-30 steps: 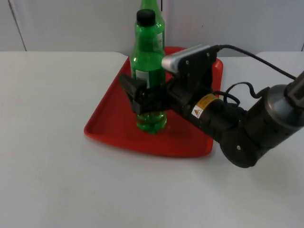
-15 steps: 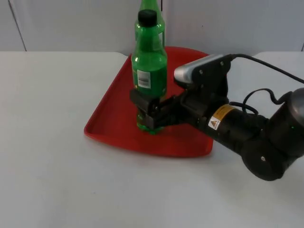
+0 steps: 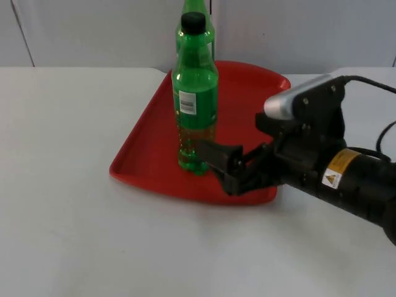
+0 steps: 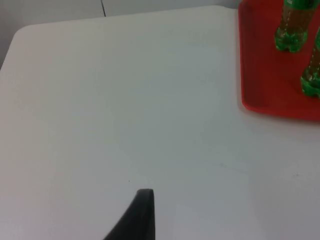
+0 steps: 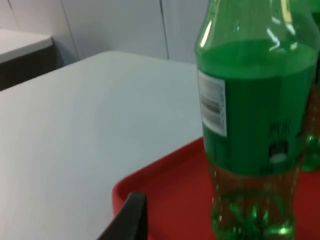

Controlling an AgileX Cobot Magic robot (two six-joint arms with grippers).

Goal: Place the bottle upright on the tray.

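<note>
Bottle [image 3: 195, 93]: upright on red tray [image 3: 145, 154]
Right gripper [image 3: 218, 168]: just beside bottle, jaws apart
Left gripper [image 4: 135, 217]: over bare table, jaws probably unreadable

Overhead plus wrist views sharing tray [image 3: 247, 99]

Two green bottles stand on the table: one bottle [image 3: 195, 93] near the middle of the tray, and a second bottle [image 3: 201, 21] just beyond it at 12 o'clock. There is one red tray [image 3: 148, 148], holding both. One white table [image 3: 62, 154] carries it all.
</note>
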